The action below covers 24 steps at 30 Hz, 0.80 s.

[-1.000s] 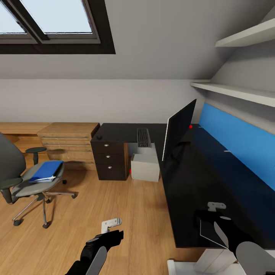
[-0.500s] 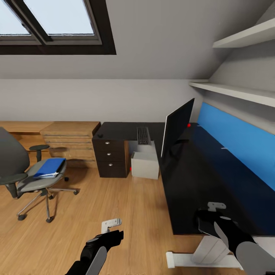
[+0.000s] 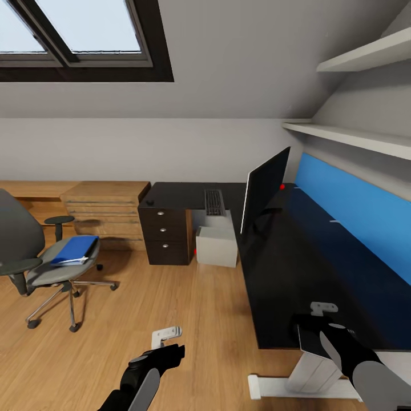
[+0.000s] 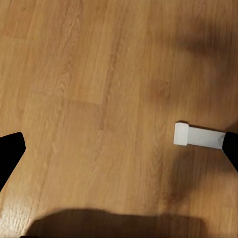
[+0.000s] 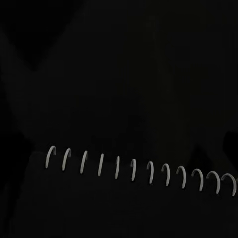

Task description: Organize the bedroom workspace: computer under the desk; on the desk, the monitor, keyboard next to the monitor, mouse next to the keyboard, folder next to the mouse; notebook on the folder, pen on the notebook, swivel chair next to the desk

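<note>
My right gripper (image 3: 313,335) is shut on the spiral-bound notebook (image 5: 134,198), held over the near end of the black desk (image 3: 297,268). The monitor (image 3: 265,190) stands on the desk. Further back lie the keyboard (image 3: 214,202) and the small mouse (image 3: 149,201). The grey computer (image 3: 217,246) sits on the floor under the desk. At the left, the swivel chair (image 3: 40,268) carries the blue folder (image 3: 73,250) on its seat. My left gripper (image 3: 169,349) hangs open over the floor (image 4: 119,148). The pen is out of view.
A dark three-drawer unit (image 3: 165,235) stands under the desk's far wing, with low oak cabinets (image 3: 103,208) beside it. The desk's white foot (image 3: 297,387) lies by my right arm. A blue wall panel (image 3: 354,205) and shelves (image 3: 354,137) run along the right. Open plank floor (image 3: 188,302) lies ahead.
The whole view has shifted as the camera moved, and more of the desk's white foot shows at the bottom. Both arms keep the same pose, with the notebook still held.
</note>
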{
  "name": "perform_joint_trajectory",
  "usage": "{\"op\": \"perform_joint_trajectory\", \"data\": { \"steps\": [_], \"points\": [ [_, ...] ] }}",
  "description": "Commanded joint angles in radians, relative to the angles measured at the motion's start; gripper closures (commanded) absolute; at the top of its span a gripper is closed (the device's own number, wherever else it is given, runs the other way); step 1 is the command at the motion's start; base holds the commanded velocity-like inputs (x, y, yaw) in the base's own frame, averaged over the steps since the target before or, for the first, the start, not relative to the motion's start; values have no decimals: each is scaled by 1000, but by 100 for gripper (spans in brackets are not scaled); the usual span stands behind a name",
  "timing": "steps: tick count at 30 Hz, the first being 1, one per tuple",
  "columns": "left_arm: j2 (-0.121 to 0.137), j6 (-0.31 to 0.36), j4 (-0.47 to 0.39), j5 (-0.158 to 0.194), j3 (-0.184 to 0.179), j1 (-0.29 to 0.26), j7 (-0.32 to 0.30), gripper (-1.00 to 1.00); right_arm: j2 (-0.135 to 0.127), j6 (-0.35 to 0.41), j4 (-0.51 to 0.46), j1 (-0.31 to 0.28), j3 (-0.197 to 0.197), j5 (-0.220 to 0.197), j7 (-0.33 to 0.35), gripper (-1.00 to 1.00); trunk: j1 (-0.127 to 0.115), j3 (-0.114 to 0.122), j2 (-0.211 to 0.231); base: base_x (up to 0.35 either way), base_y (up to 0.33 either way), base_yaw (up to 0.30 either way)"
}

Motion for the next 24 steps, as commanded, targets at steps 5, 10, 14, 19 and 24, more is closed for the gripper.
{"op": "perform_joint_trajectory", "data": {
  "steps": [5, 10, 14, 19, 24],
  "points": [
    [0, 1, 0, 11, -2, -1, 10, -100, 0, 10, 4, 1, 1, -2, 5, -100, 0, -1, -1, 0, 0, 0],
    [0, 0, 9, 10, -2, -1, 9, -100, -1, 5, -3, 1, -2, -2, 5, -100, 0, -1, -1, 0, 0, 0],
    [-2, 0, 12, 10, -2, -1, 9, -100, -1, -3, -34, 1, -3, -2, 5, -100, -15, 11, 27, 0, 0, 0],
    [-2, -1, 21, 9, -2, -1, 10, -100, -2, -1, -113, 3, -3, -3, 7, -100, -34, 27, 62, 0, 0, 0],
    [-3, -1, 32, 9, -3, -1, 10, -100, -2, 38, -245, 11, -4, -5, 7, -100, -54, 43, 97, 0, 0, 0]
  ]
}}
